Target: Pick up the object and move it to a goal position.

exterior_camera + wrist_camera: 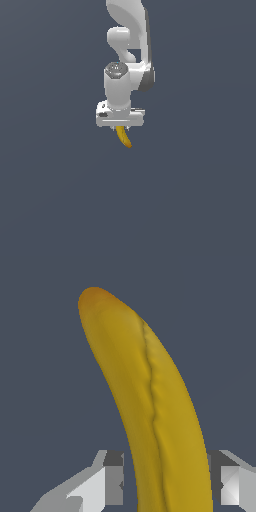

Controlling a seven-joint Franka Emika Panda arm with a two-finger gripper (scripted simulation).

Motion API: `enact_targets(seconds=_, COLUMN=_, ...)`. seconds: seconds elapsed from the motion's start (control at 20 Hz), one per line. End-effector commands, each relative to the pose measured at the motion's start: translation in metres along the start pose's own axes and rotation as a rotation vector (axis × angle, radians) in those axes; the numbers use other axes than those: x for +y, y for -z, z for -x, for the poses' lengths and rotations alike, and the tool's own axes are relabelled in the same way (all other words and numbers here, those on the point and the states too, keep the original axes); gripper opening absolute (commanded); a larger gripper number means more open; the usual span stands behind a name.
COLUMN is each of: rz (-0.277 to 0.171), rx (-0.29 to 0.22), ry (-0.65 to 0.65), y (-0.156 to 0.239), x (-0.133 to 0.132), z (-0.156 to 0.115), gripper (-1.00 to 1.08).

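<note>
The object, a small curved yellow-orange banana (123,137), is below the white gripper (120,127) in the middle of the exterior view, its tapered tip pointing down and toward that view's right. In the wrist view the banana (155,406) fills the picture, running out from between the two grey fingers (114,476), which stand on either side of it. The gripper (167,481) is open around the banana. The fingers are hidden behind the hand in the exterior view, and the banana's other end is out of sight.
A plain dark grey-blue ground (200,200) lies all around. The white arm (127,45) rises above the gripper to the top edge of the exterior view.
</note>
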State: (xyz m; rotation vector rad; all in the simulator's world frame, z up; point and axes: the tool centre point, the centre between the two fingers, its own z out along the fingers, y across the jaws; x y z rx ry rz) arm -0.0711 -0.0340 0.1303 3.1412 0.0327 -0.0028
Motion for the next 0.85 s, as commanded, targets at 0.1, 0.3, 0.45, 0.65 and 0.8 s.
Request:
enact_targets(seconds=0.1, rz=0.0, rx=0.002, ry=0.001, y=0.039, x=0.004, z=0.007, gripper=-1.0)
enact_targets(seconds=0.3, rz=0.0, rx=0.002, ry=0.001, y=0.065, x=0.007, z=0.011, gripper=-1.0)
enact_targets(seconds=0.45, rz=0.0, rx=0.002, ry=0.001, y=0.079, x=0.009, z=0.013, gripper=-1.0)
enact_targets(seconds=0.65, rz=0.0, rx=0.002, ry=0.001, y=0.09, x=0.01, z=0.014, gripper=-1.0)
enact_targets(seconds=0.8, rz=0.0, rx=0.002, ry=0.001, y=0.092, x=0.011, z=0.014, gripper=-1.0)
